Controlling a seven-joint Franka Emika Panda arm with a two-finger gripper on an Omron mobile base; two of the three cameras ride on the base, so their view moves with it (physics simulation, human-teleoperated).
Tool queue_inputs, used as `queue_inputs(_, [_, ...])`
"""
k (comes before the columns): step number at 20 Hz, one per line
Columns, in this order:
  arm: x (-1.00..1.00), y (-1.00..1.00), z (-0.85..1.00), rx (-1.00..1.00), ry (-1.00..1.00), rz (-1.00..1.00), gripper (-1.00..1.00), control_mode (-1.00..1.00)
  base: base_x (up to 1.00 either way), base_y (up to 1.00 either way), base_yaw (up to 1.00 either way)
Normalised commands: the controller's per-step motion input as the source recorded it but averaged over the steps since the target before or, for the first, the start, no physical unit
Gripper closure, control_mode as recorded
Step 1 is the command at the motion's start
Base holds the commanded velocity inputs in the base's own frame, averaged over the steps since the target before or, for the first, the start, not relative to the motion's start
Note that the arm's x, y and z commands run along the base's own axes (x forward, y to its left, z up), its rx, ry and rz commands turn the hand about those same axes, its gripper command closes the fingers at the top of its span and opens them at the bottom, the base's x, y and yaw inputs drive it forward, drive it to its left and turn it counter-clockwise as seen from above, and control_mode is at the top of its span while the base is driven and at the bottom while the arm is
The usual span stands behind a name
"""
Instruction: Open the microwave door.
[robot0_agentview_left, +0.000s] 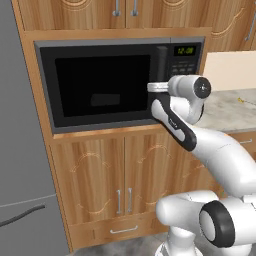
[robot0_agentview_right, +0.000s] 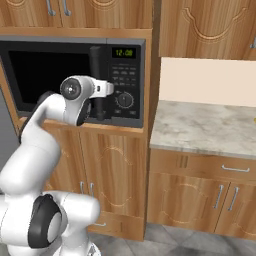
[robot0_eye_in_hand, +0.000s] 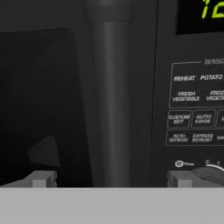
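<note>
Fingertips sit wide apart, straddling the handle of the microwave door — nothing held. Door shut, built into the cabinet left of the counter. Advise: advance, close squarely, pull out along the hinge arc.

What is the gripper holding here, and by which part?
Nothing yet. The gripper is open, its fingertips either side of the microwave door handle, not closed on it.
</note>
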Motion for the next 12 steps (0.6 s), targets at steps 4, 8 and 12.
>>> queue_inputs(4, [0.45,0.00,0.00,0.00,0.00,0.00,-1.00,-1.00,0.00,0.00,0.00])
queue_inputs(8, [0.39,0.00,0.00,0.00,0.00,0.00,-1.00,-1.00,0.00,0.00,0.00])
queue_inputs(12, [0.36,0.00,0.00,0.00,0.00,0.00,-1.00,-1.00,0.00,0.00,0.00])
